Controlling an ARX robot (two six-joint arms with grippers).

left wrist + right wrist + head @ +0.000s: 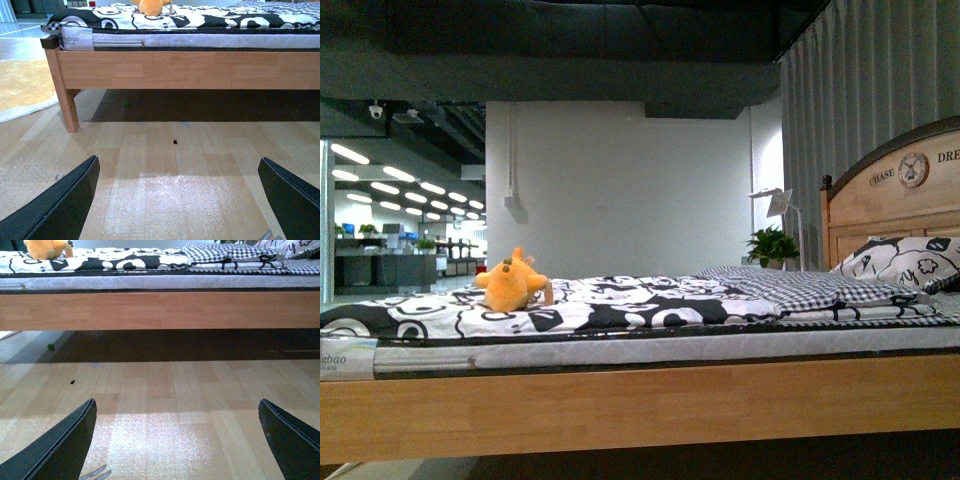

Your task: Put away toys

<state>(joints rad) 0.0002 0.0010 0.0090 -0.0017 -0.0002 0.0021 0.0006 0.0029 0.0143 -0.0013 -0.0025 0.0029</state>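
An orange-yellow plush toy [512, 283] lies on the black-and-white bedspread [620, 305] toward the foot end of the bed. Its lower part shows in the left wrist view as the toy [152, 6], and it sits at the edge of the right wrist view as the toy [46, 248]. My left gripper [177, 200] hangs low over the wooden floor, open, with nothing between its black fingers [65, 200]. My right gripper [177, 440] is likewise open and empty above the floor, well short of the bed. Neither arm appears in the front view.
The bed's wooden side rail [640, 405] spans the front view, with a headboard [895, 195] and pillow [900, 262] at the right. A folded checked blanket [800, 288] lies mid-bed. A bed leg [67, 105] and a yellow rug [22, 85] are at the left of the left wrist view. A potted plant [772, 245] stands behind.
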